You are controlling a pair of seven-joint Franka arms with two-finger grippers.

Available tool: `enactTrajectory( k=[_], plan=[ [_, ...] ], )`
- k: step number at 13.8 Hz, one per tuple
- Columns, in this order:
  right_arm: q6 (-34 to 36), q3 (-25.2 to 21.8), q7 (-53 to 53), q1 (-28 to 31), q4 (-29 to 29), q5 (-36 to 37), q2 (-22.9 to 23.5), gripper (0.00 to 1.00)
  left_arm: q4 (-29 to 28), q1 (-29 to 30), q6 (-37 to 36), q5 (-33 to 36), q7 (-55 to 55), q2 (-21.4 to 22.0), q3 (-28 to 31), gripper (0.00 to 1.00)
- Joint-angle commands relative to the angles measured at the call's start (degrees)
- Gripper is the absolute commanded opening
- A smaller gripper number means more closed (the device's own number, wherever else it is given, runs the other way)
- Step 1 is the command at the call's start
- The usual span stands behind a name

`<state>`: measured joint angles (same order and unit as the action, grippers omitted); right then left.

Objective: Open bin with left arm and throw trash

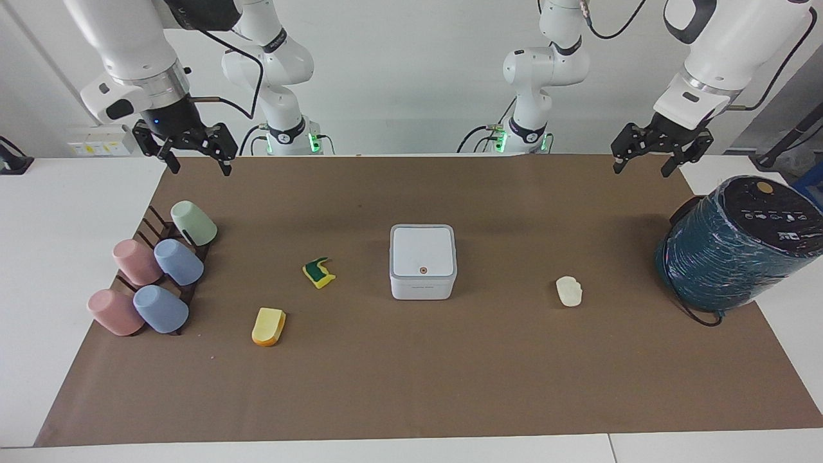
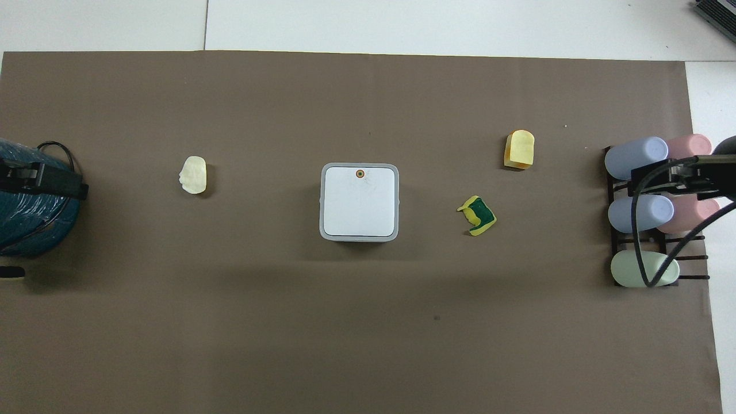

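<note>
The bin [image 1: 422,260] is a small white square box with a grey rim, standing mid-table on the brown mat with its lid down. Toward the right arm's end lie two scraps of trash, a green-and-yellow one [image 1: 319,272] and a yellow one with an orange edge [image 1: 269,326], the yellow farther from the robots. A cream-white lump [image 1: 569,290] lies toward the left arm's end. My left gripper [image 1: 643,170] hangs open and empty, high over the mat's end by the teal cylinder. My right gripper [image 1: 200,169] is open and empty too, raised over the cup rack.
A large dark teal wrapped cylinder [image 1: 739,247] with a black cable stands upright at the left arm's end. A dark rack [image 1: 149,222] with several pastel cups stands at the right arm's end. White tabletop [image 1: 51,225] borders the mat.
</note>
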<state>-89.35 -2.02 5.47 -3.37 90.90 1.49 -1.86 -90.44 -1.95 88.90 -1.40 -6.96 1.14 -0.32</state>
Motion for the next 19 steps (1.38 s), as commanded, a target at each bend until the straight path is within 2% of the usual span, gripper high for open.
enactTrajectory(
  k=[1,7,12,16,18,19],
  plan=[
    [-1.34,0.26,-1.25,0.21,0.41,2.27,-0.25,1.00,-2.11,-0.33,0.30,0.61,0.54,1.76,-0.03,1.00],
    [-1.79,0.35,-0.73,0.30,0.85,2.02,-0.34,1.00,-2.11,-0.77,0.82,0.69,2.21,1.67,-0.64,1.00],
    [-2.14,0.35,-0.73,0.30,0.85,1.94,-0.34,1.00,-7.55,-9.10,11.28,0.78,3.35,2.64,-0.65,1.00],
    [-2.75,0.26,-0.73,0.56,1.03,1.41,-0.34,1.00,-9.84,-16.58,17.87,0.78,7.20,1.06,-0.74,0.99],
    [-3.02,0.26,-0.81,0.73,1.47,1.41,-0.51,1.00,-10.02,-20.53,20.33,0.69,11.07,-1.04,-0.82,0.62],
    [-3.11,0.35,-0.82,0.82,1.82,1.41,-0.60,1.00,-9.93,-22.11,22.43,0.69,15.01,-2.79,-0.82,0.53]
  ],
)
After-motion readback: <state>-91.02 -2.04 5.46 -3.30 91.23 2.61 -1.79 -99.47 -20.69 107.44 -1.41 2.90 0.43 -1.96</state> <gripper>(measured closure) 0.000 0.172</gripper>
